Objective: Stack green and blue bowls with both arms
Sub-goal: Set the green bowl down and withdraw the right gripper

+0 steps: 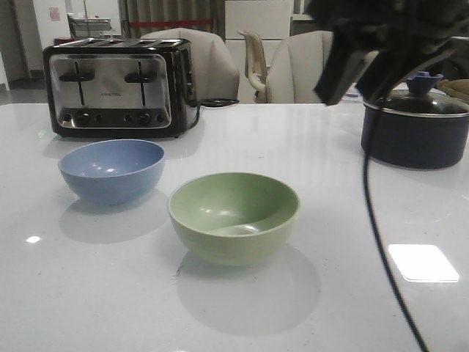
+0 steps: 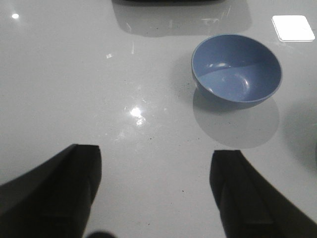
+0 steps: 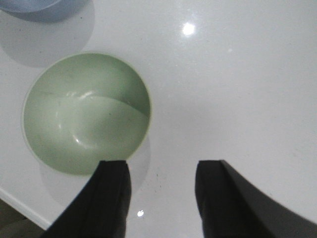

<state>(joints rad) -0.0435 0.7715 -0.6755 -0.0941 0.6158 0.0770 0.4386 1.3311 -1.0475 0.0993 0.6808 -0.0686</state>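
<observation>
The dusty blue bowl stands upright and empty on the white table, left of centre. The sage green bowl stands upright and empty beside it, nearer the front, apart from it. My left gripper is open and empty above bare table, with the blue bowl well ahead of it to one side. My right gripper is open and empty, held high, with one finger over the green bowl's rim edge. The blue bowl's edge shows beyond. My right arm hangs dark at the top right.
A black and chrome toaster stands at the back left behind the blue bowl. A dark lidded pot stands at the back right. A black cable hangs from the right arm down across the table. Chairs stand behind the table.
</observation>
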